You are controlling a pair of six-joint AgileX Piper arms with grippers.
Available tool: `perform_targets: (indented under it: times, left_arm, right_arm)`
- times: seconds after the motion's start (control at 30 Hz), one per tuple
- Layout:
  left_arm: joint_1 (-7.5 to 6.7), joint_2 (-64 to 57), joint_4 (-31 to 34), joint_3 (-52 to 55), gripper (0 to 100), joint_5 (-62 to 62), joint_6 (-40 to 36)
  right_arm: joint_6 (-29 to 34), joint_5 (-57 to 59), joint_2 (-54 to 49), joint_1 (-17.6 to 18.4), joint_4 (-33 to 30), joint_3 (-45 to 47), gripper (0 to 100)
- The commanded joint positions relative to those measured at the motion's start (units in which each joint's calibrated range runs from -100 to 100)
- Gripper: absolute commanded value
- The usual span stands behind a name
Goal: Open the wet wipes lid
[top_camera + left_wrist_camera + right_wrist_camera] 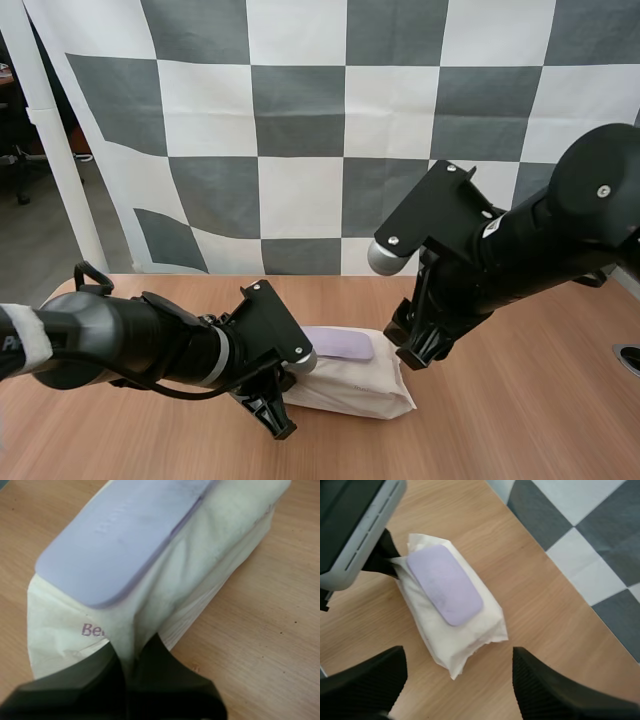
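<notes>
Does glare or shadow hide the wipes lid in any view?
High view: even light, lid plain, soft shadow under the pack. Left wrist view: no glare on the lid; left gripper dark against the pack. Right wrist view: lid matte, faint shadow on the table.

On the cream wrapper of the pack of wet wipes [60, 635] we read only the purple letters "Be", the rest of the word lost in a fold. The lilac lid [115, 535] bore raised lettering we could not make out. Beside a white band [22, 340] on our left arm showed what looked like a pale "P".
</notes>
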Motion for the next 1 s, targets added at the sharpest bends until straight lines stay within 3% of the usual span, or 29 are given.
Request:
perform_targets:
  times: [0.0, 0.13, 0.47, 0.97]
  left_arm:
    - [0.05, -0.14, -0.18, -0.37, 0, 2.72, 0.59]
    - [0.05, -0.87, -0.18, -3.23, 0, 11.41, 0.27]
    - [0.05, -1.9, -1.32, -8.42, 0, 28.36, -2.55]
    - [0.05, -1.9, -1.69, -8.69, 0, 31.61, -2.79]
  right_arm:
    - [-5.68, 0.0, 1.36, -0.01, 2.74, 2.14, 100]
    - [-11.42, -0.98, 4.3, -0.01, 3.43, 5.26, 100]
    - [-14.23, -9.49, 6.25, -0.01, 3.1, 5.45, 100]
    - [-17.13, -15.67, 9.72, -0.01, 2.62, 5.45, 100]
